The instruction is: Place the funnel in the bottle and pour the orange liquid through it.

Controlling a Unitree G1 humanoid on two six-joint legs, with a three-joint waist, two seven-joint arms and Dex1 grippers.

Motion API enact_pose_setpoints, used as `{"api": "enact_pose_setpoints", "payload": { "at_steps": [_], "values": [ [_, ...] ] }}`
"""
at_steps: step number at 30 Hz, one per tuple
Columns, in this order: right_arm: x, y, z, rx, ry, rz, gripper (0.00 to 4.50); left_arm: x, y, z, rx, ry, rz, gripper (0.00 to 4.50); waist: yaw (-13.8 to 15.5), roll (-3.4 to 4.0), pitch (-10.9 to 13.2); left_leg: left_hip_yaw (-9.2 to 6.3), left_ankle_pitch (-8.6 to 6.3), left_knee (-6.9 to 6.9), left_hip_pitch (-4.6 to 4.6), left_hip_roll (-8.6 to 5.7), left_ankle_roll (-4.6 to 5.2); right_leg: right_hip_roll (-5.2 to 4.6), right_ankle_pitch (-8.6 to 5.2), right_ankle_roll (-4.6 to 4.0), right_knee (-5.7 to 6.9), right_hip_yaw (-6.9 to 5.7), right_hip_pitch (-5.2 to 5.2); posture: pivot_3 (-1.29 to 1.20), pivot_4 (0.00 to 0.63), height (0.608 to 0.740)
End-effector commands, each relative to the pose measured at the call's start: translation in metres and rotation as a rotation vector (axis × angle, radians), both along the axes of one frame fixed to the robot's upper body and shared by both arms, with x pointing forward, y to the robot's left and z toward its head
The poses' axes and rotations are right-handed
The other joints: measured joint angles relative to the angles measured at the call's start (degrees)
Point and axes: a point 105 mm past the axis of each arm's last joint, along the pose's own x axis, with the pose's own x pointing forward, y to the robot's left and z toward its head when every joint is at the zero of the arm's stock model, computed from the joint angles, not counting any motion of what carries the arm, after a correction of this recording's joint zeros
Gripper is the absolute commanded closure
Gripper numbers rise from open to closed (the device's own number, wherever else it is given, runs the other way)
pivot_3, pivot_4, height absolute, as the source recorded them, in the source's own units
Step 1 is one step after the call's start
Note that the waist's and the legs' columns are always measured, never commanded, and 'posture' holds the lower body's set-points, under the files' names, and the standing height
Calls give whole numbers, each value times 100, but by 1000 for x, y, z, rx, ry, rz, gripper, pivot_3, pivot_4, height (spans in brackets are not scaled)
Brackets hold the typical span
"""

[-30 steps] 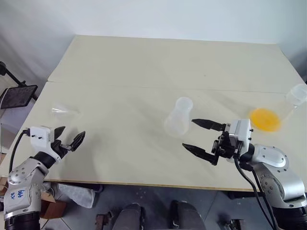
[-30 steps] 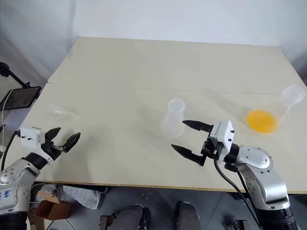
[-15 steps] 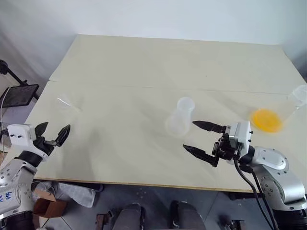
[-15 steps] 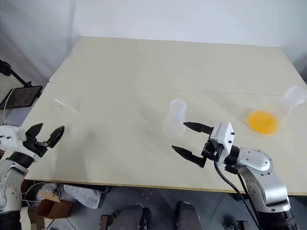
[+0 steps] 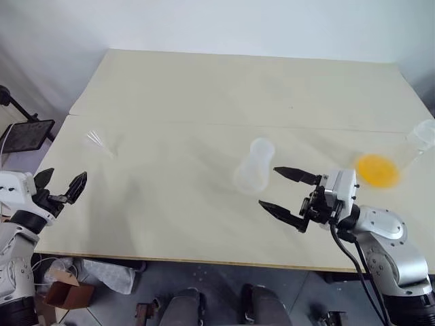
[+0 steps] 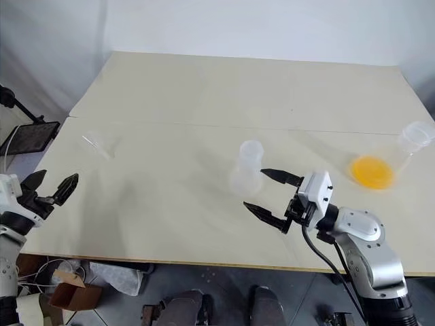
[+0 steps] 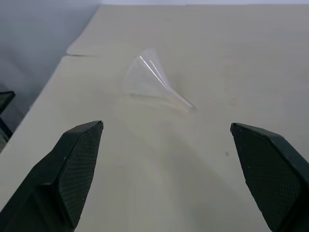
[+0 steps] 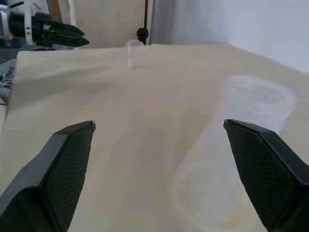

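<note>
At the table's (image 5: 204,88) left edge, the left gripper (image 5: 61,189) hangs just off the near corner, its two black fingers spread wide and holding nothing. A little beyond it, on the tabletop, the funnel (image 5: 99,143) lies on its side, clear and hard to pick out; in the left wrist view its flared rim and thin spout (image 7: 150,82) lie between the lines of the open fingers, well ahead of them. Near the middle of the table the bottle (image 5: 253,166) stands upright, empty, with its mouth free. Just beside it, on the near side, the right gripper (image 5: 281,191) hovers with its fingers wide apart and empty, pointing toward the bottle's base. Far to the right, close to the table's edge, a larger clear flask (image 5: 408,153) holds the orange liquid (image 5: 376,169), pooled in its wide bottom.

By my reading the task is at its first step: fetching the funnel. The next move calls for the left gripper to reach forward over the table edge, straddle the funnel and close gently on its thin wall, since the clear plastic looks light and could skid away if nudged.
</note>
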Motion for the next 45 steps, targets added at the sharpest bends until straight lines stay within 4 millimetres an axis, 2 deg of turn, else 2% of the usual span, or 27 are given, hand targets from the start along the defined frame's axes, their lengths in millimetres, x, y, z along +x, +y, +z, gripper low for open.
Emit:
{"api": "enact_pose_setpoints", "payload": {
  "at_steps": [1,4,13,17,19,21,23,28,32,41,45],
  "values": [
    [-2,-3,9,14,-47,-16,0,-3,7,5,46,1,25,10,5,0,0,0,0,0,-1,1,0,1,0,0,0,-1,0,0,150,740],
    [-4,-5,6,11,-40,-23,0,6,7,10,57,-5,10,10,29,-1,0,-1,0,1,-2,-1,0,0,0,0,0,-2,2,0,150,740],
    [-6,-7,6,12,-38,-43,0,53,5,29,134,-17,-25,10,3,-1,0,4,1,2,-1,-7,1,10,0,0,24,-25,-9,0,150,740],
    [-6,-11,8,10,-50,-69,0,58,22,53,160,-98,44,10,-31,-2,0,13,1,0,0,-9,2,15,0,0,31,-44,-14,0,150,740],
    [-7,-13,8,13,-52,-84,0,56,30,57,143,-116,70,10,-38,-3,1,13,1,1,-1,-8,2,14,0,1,33,-48,-14,0,150,740],
    [-8,-13,6,16,-46,-89,0,56,37,51,148,-85,73,10,-47,-3,1,13,1,0,0,-8,2,12,0,1,32,-48,-14,0,150,740],
    [-9,-11,4,14,-42,-87,0,61,41,44,65,-47,60,10,-43,-2,1,13,1,1,3,-9,2,13,0,1,37,-50,-13,0,150,740],
    [-7,-10,7,17,-51,-88,0,81,23,35,30,10,-59,10,39,-6,1,9,7,10,-1,-20,13,12,1,2,41,-59,-8,0,150,740],
    [-7,-10,9,18,-62,-96,0,86,9,22,18,44,-131,10,14,-7,0,7,8,6,-1,-32,15,5,2,4,43,-58,-11,0,150,740],
    [-10,-10,7,16,-53,-102,0,97,-2,8,-39,80,-171,10,4,-10,1,9,11,8,-3,-31,20,8,2,5,45,-65,-12,0,150,740],
    [-9,-11,8,16,-60,-110,0,93,0,5,-37,90,-187,10,7,-10,1,10,11,8,-2,-36,20,3,3,5,47,-63,-11,0,150,740]
  ]
}}
